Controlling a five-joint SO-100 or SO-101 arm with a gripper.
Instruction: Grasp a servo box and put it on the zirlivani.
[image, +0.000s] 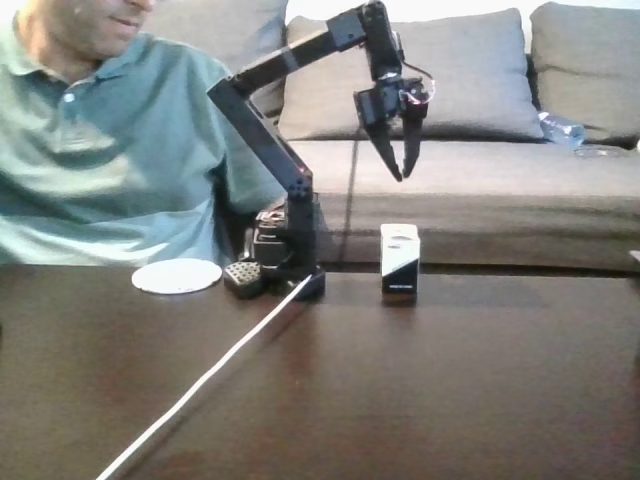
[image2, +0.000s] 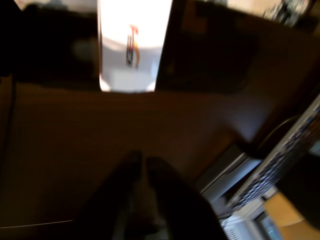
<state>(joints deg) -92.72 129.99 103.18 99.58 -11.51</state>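
Observation:
The servo box (image: 399, 262) stands upright on the dark table, white on top and black below, just right of the arm's base. In the fixed view my gripper (image: 403, 176) hangs in the air well above the box, pointing down, its fingers shut with nothing between them. The wrist view looks down past the closed fingers (image2: 131, 167) at the box's bright white top (image2: 132, 45), ahead of the tips. The zirlivani (image: 177, 275), a flat white disc, lies on the table to the left of the arm's base.
A person in a green shirt (image: 90, 150) sits behind the table at the left, close to the disc. A white cable (image: 200, 385) runs diagonally from the arm's base (image: 285, 270) toward the front. A grey sofa (image: 480, 190) stands behind. A laptop keyboard (image2: 280, 165) shows at the wrist view's right.

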